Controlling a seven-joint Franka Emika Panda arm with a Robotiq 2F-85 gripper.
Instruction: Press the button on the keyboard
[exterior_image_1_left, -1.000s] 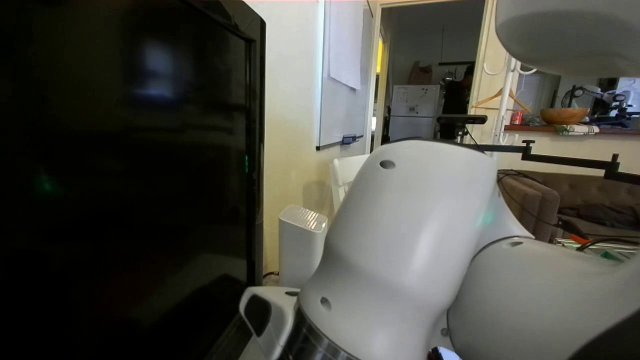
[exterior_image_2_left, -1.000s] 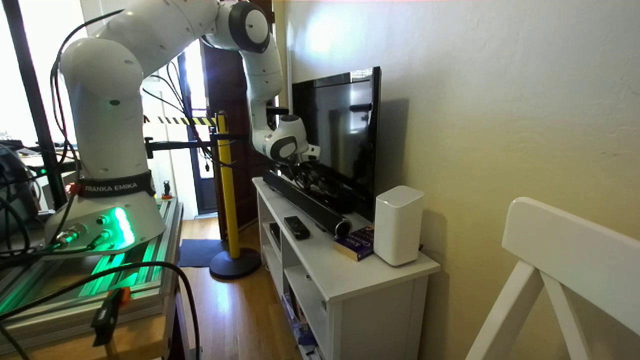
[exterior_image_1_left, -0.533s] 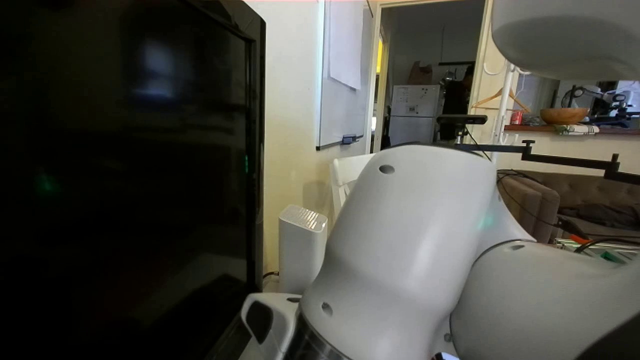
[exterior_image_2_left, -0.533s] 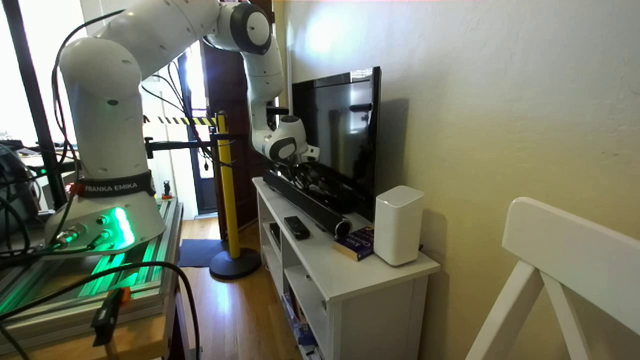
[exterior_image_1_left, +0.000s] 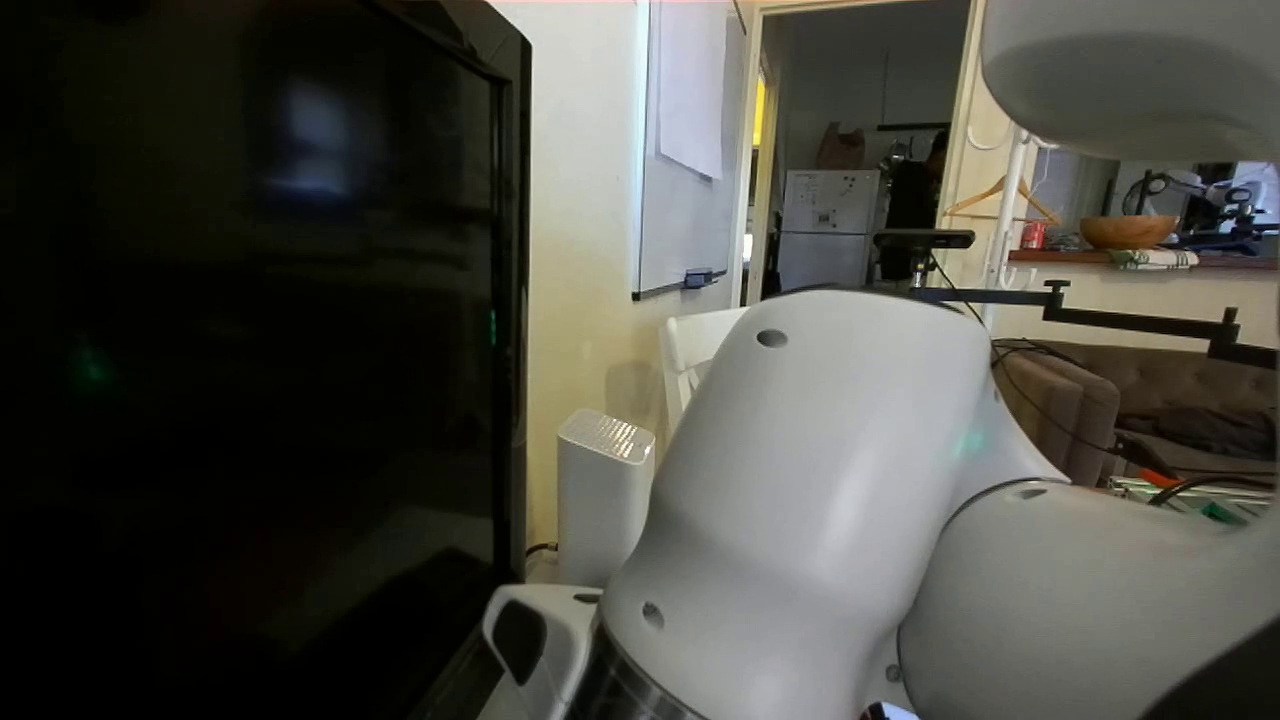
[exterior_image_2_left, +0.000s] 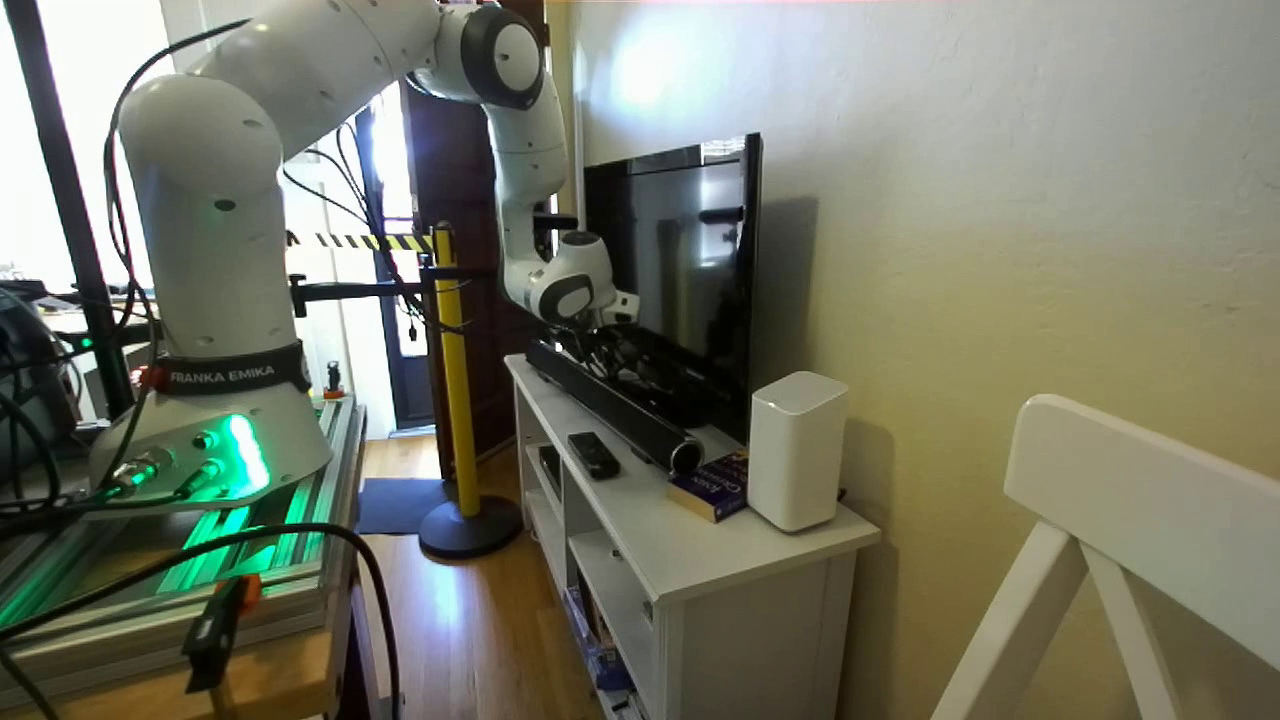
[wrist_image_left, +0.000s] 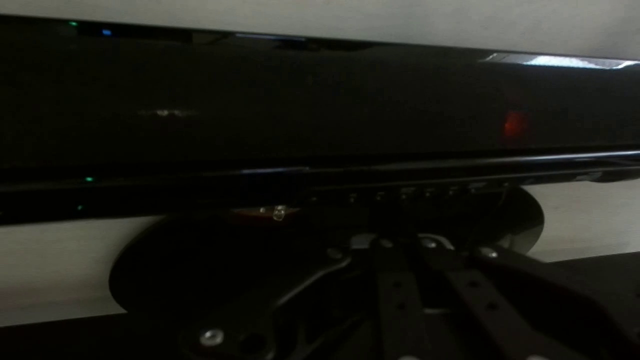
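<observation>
One white, jointed robot arm (exterior_image_2_left: 205, 200) arches over toward a long, open-shelved white bench (exterior_image_2_left: 690, 555); in both exterior views it bends down close to a wide, glossy black television (exterior_image_2_left: 670, 250). On the bench, in front of the television, lies a long black soundbar (exterior_image_2_left: 612, 405) with a rounded end, and near that end a tall, smooth white box (exterior_image_2_left: 797, 460) stands upright. In the wrist view a black oval stand base (wrist_image_left: 190, 260) shows beneath the television, partly hidden by the dark metal end effector (wrist_image_left: 400, 235). That end effector looks clenched: its fingers (wrist_image_left: 399, 295) slant inward and meet, or nearly meet, just under the television's lower edge, where darkness hides whether they touch anything. A purple-blue book (exterior_image_2_left: 715, 488) lies flat just beside the white box, and a black oblong remote control (exterior_image_2_left: 594, 455) lies in front of the soundbar. Smallest of all, a row of what look like tiny pale-marked buttons (wrist_image_left: 405, 192) runs along the television's lower edge, just above the fingertips in the wrist view, too dim to make out singly.
</observation>
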